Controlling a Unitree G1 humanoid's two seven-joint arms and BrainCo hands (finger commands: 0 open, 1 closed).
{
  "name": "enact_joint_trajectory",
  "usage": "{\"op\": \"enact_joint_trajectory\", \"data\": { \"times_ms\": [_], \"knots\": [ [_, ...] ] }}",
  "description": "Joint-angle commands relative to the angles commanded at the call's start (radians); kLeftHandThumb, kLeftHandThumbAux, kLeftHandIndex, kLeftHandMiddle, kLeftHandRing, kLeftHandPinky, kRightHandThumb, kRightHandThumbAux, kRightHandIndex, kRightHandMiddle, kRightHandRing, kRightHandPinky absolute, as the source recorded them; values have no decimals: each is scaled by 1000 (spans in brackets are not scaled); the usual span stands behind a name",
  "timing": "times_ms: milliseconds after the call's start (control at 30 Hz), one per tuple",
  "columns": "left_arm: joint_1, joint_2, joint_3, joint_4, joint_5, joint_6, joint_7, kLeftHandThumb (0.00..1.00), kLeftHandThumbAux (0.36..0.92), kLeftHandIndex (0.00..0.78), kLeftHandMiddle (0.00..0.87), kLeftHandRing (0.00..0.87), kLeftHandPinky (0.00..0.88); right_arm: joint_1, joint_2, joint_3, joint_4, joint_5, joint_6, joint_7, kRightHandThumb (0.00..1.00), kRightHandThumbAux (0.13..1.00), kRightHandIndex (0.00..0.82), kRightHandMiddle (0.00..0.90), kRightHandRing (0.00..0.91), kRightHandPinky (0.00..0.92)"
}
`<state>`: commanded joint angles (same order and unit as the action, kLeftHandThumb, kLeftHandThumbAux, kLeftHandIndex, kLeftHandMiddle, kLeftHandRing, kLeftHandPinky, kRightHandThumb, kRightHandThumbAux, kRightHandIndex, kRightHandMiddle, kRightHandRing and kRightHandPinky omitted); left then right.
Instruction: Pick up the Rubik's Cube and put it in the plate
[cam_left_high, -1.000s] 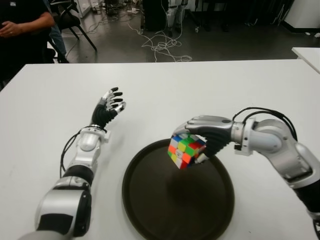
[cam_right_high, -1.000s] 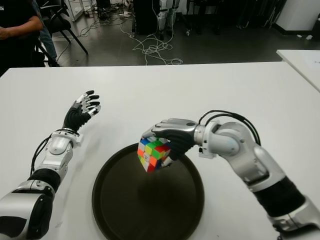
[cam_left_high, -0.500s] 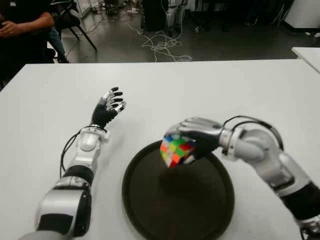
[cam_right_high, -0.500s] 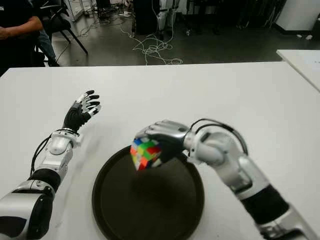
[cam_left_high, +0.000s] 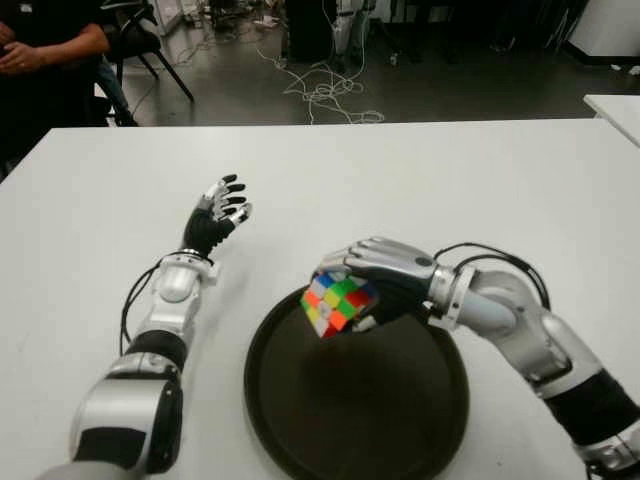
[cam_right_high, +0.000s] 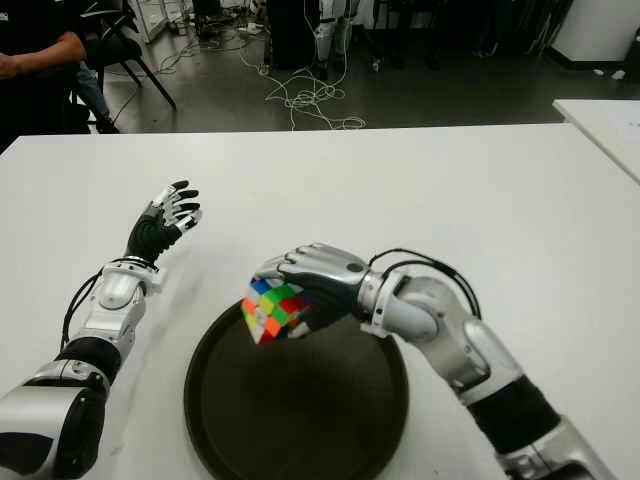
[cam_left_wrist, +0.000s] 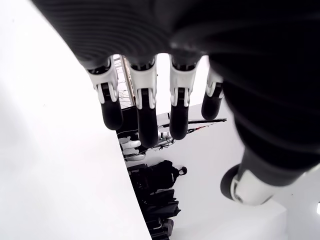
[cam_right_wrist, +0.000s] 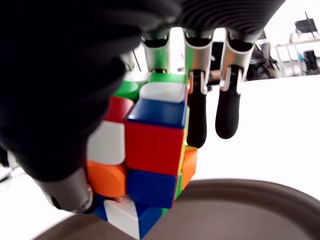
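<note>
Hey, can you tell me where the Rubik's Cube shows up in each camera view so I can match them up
Left eye view: Rubik's Cube held in the right hand, over the plate's far left rim.
Right eye view: same spot, held by the right hand, left of centre.
Left wrist view: not in it.
Right wrist view: fills the middle, between the fingers.
Shared landmark: the dark plate.

A plate on a table, with a Rubik's Cube held above it.

The plate (cam_left_high: 300, 420) sits on the table (cam_left_high: 420, 180) at its near edge. The right hand (cam_left_high: 372, 283) grips the Rubik's Cube (cam_left_high: 337, 303) over the plate's far left rim, not touching it. The left hand (cam_left_high: 218, 215) shows to the plate's left and beyond it. A person (cam_left_high: 45, 45) sits past the table's far left corner.
</note>
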<state>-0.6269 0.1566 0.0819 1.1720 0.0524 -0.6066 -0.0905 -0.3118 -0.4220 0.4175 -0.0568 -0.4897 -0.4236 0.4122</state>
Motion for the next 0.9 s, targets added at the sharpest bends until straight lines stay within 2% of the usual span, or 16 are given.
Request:
{"op": "enact_joint_trajectory", "data": {
  "times_ms": [233, 467, 500, 533, 633, 733, 900],
  "knots": [
    [-1, 0, 2, -1, -3, 8, 2, 147, 671, 109, 189, 180, 136, 10, 4, 1, -3, 19, -26, 4, 685, 744, 396, 259, 284, 287],
    [-1, 1, 2, -1, -4, 8, 3, 163, 674, 107, 195, 186, 151, -2, -21, 23, -17, 61, -17, 98, 672, 748, 395, 107, 104, 102],
    [-1, 2, 1, -1, -3, 8, 4, 164, 675, 108, 196, 186, 152, -4, -23, 24, -18, 66, -15, 111, 462, 799, 260, 78, 71, 69],
    [-1, 2, 0, -1, -2, 7, 6, 165, 676, 108, 197, 186, 152, -10, -30, 30, -20, 82, -9, 143, 300, 839, 173, 60, 49, 48],
    [-1, 4, -3, 0, 3, 5, 11, 166, 684, 110, 199, 185, 150, -27, -42, 41, -24, 133, 13, 228, 98, 854, 56, 19, 16, 15],
    [-1, 4, -3, 0, 2, 0, 8, 165, 685, 112, 198, 186, 147, -38, -44, 40, -29, 180, 40, 286, 32, 835, 18, 6, 5, 4],
    [2, 3, -2, -5, 0, -6, 5, 161, 696, 113, 200, 187, 152, -22, -48, 24, -61, 208, 83, 319, 5, 780, 2, 0, 0, 0]
  ]
}}
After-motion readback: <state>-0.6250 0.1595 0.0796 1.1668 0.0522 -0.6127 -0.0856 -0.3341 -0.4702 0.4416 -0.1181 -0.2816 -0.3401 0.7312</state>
